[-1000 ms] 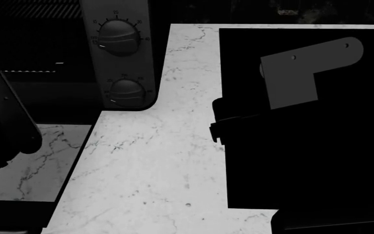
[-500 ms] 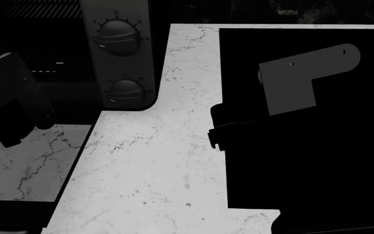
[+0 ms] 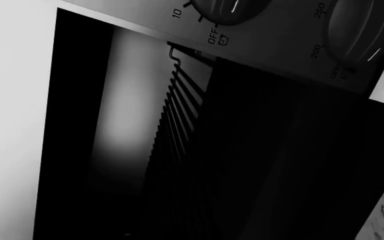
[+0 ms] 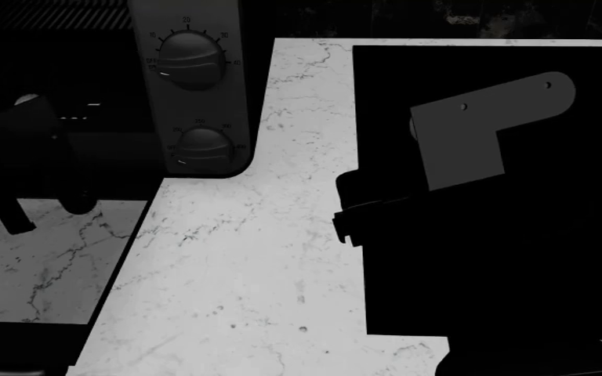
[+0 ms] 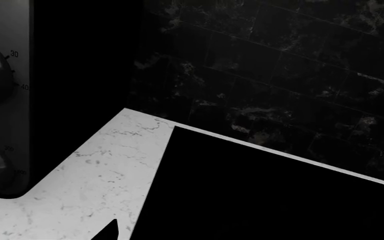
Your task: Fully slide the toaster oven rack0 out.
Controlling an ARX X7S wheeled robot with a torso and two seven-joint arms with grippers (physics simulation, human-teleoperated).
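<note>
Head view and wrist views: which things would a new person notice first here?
First, the toaster oven's grey control strip with two round ribbed dials, at the upper left of the head view. Beside it on the right lies the white marble countertop, partly covered by a flat black cooktop. In the left wrist view, the wire rack shows inside the dark oven cavity.
</note>
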